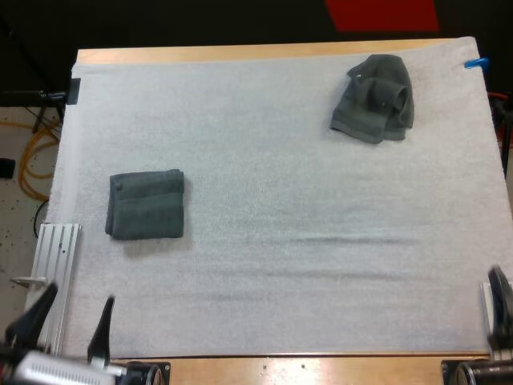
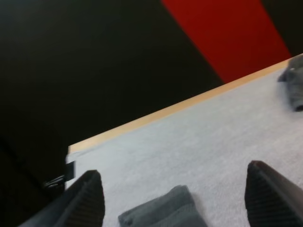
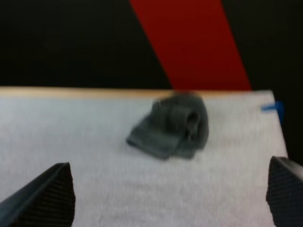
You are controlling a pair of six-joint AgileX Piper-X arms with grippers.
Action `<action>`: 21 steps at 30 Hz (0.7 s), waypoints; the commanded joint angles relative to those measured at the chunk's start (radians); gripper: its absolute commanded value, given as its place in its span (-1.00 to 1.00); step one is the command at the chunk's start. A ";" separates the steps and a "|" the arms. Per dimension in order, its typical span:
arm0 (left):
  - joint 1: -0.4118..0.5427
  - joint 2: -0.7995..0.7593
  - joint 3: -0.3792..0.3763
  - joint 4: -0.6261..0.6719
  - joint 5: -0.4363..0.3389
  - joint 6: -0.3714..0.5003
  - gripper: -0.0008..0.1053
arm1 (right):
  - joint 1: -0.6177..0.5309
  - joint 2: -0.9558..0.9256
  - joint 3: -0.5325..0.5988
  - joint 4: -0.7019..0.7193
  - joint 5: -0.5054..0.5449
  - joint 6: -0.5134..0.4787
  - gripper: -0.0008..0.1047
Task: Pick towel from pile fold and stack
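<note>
White mat [image 1: 264,265] covers the bench [image 1: 240,53], and at its near edge both pincers hang wide and empty, my left pincer [image 1: 78,298] at the near left corner, my right pincer [image 3: 170,194] at the near right. Just ahead of the left 1 lies the folded towel [image 1: 146,204], flat and square. Farthest off, by the far right corner, sits the crumpled towel [image 1: 375,98], almost straight ahead of my right pincer though well apart, so I judge that arm the nearer of the 2.

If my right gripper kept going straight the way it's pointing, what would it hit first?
Likely nothing on the bench; it would pass above the crumpled towel, lying ahead of the open right gripper across bare mat; depth is hard to judge.
</note>
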 commanded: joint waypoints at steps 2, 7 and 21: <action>-0.002 -0.066 0.000 0.070 -0.018 0.004 0.16 | -0.004 -0.093 0.024 0.003 -0.004 -0.001 0.52; -0.002 -0.180 -0.002 0.241 -0.022 -0.008 0.16 | -0.002 -0.178 0.028 0.056 -0.007 0.053 0.52; 0.005 -0.313 0.026 0.298 -0.086 -0.088 0.16 | -0.003 -0.178 0.050 0.080 -0.011 0.015 0.52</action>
